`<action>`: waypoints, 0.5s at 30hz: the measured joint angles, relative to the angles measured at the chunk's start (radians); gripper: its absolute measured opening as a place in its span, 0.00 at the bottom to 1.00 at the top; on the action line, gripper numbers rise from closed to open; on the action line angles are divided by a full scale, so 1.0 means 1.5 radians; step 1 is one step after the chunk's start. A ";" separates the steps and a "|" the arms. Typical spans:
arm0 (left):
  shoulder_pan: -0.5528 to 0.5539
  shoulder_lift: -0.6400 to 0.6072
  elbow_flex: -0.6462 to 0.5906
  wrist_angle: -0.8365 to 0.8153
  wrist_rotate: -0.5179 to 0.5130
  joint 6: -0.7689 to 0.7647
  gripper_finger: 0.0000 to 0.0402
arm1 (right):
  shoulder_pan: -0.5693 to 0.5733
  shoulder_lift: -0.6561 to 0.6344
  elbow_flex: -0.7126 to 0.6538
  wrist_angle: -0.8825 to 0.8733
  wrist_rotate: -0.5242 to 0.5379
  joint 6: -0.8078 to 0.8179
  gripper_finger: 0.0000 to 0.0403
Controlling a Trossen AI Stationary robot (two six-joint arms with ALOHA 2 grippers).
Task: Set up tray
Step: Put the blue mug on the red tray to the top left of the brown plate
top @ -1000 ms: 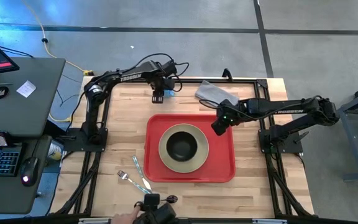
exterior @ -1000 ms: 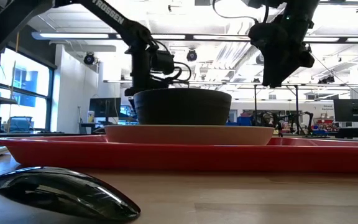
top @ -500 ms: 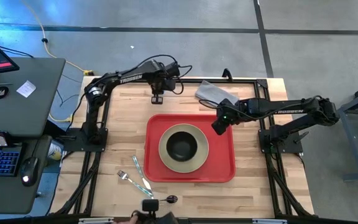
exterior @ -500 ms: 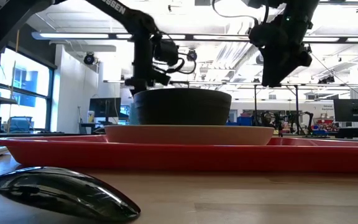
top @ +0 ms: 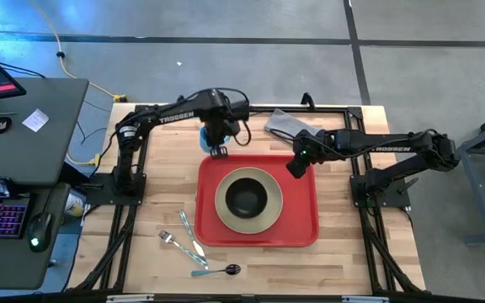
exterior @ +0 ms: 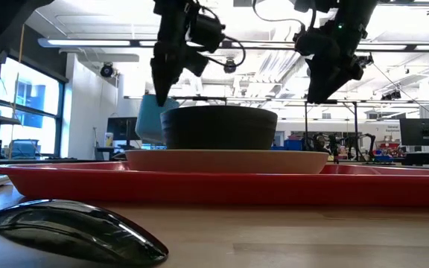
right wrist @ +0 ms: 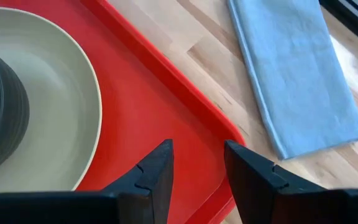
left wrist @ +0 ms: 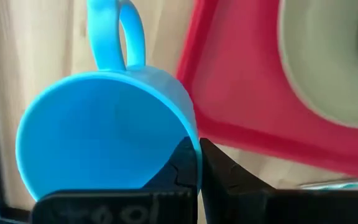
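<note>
So the left claw [top: 218, 150] is pinched tight on the rim of a blue mug [left wrist: 104, 137], hanging right over the tray's [top: 297, 227] far left corner. The tray sits mid-desk [top: 352, 261], long side running left to right, with a plate [top: 263, 215] and dark bowl [top: 247, 198] in the middle. Free red floor lies just toward the near side from the mug. The right claw [right wrist: 194, 165] hovers partly open and empty over the far right corner, next to a blue cloth [right wrist: 297, 81]
</note>
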 joint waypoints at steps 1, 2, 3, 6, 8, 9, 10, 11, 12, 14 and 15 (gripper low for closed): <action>-0.009 -0.002 0.000 -0.001 0.005 -0.020 0.08 | -0.002 0.000 0.000 0.000 -0.002 -0.006 0.33; -0.021 -0.003 -0.001 0.000 0.011 -0.036 0.08 | -0.004 0.000 0.000 0.000 -0.004 -0.013 0.33; -0.035 -0.005 -0.001 0.006 0.014 -0.053 0.08 | -0.005 0.000 0.000 0.000 -0.009 -0.021 0.33; -0.074 -0.006 0.000 0.019 0.017 -0.107 0.08 | -0.006 0.000 0.000 0.000 -0.018 -0.049 0.33; -0.096 -0.006 -0.001 0.025 0.016 -0.136 0.08 | -0.006 0.000 0.000 0.000 -0.027 -0.065 0.33; -0.107 -0.006 -0.001 0.032 0.015 -0.144 0.08 | -0.006 0.000 0.000 0.000 -0.030 -0.071 0.33; -0.115 -0.006 -0.001 0.035 0.014 -0.149 0.08 | -0.006 0.000 0.000 0.000 -0.031 -0.078 0.33; -0.122 -0.006 -0.001 0.038 0.014 -0.156 0.08 | -0.006 0.000 0.000 0.000 -0.031 -0.083 0.33; -0.128 -0.006 -0.003 0.041 0.013 -0.165 0.09 | -0.006 0.000 0.000 0.000 -0.033 -0.090 0.33; -0.137 -0.006 -0.012 0.046 0.006 -0.191 0.09 | -0.006 0.000 0.000 0.000 -0.036 -0.108 0.33; -0.141 -0.006 -0.021 0.045 -0.001 -0.201 0.09 | -0.006 0.000 0.000 0.000 -0.039 -0.118 0.33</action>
